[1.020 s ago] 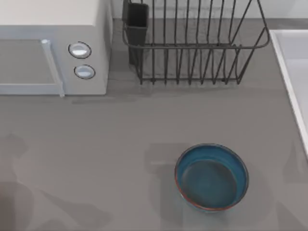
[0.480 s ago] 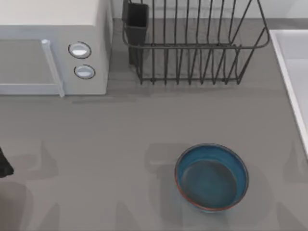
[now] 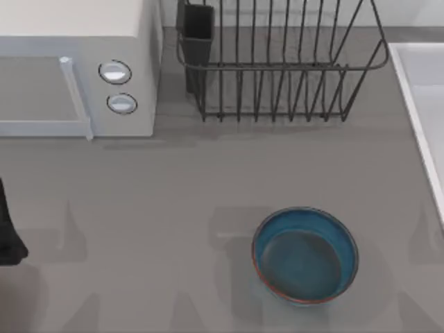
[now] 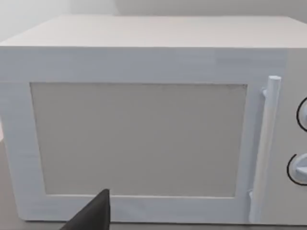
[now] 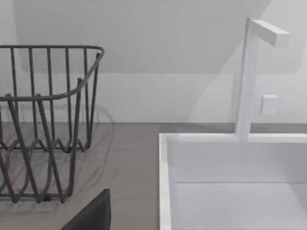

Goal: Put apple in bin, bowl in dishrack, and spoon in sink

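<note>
Top view looks down on table (image 3: 173, 187); left wrist faces microwave (image 4: 144, 134) close; right wrist faces dishrack (image 5: 43, 120), sink (image 5: 230, 163).

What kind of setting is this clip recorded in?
Most likely a simulated kitchen counter. A white microwave sits at the back left, a black wire dishrack beside it, and a white sink with a faucet on the right.

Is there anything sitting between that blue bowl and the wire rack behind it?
No. In the top view, bare grey tabletop runs from the bowl to the dishrack; nothing lies between.
</note>
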Controlling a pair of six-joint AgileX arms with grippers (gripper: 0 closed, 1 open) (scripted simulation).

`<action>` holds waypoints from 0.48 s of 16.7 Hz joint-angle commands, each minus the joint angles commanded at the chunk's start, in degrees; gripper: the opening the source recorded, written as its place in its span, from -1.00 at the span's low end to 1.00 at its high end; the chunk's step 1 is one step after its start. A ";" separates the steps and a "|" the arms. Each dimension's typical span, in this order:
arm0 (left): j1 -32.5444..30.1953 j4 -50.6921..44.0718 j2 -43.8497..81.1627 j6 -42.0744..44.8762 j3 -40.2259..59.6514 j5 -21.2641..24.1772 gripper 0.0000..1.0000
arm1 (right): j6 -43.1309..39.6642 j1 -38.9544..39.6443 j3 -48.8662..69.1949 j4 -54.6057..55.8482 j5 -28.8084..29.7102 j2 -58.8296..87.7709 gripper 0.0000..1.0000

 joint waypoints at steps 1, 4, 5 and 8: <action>0.00 0.00 0.00 0.00 0.00 0.00 1.00 | 0.00 0.00 0.00 0.00 0.00 0.00 1.00; 0.00 0.00 0.00 0.00 0.00 0.00 1.00 | 1.38 1.28 3.00 -2.87 0.06 3.53 1.00; 0.00 0.00 0.00 0.00 0.00 0.00 1.00 | 2.28 2.12 5.02 -4.70 0.08 5.90 1.00; 0.00 0.00 0.00 0.00 0.00 0.00 1.00 | 5.93 5.64 13.39 -12.23 0.08 16.41 1.00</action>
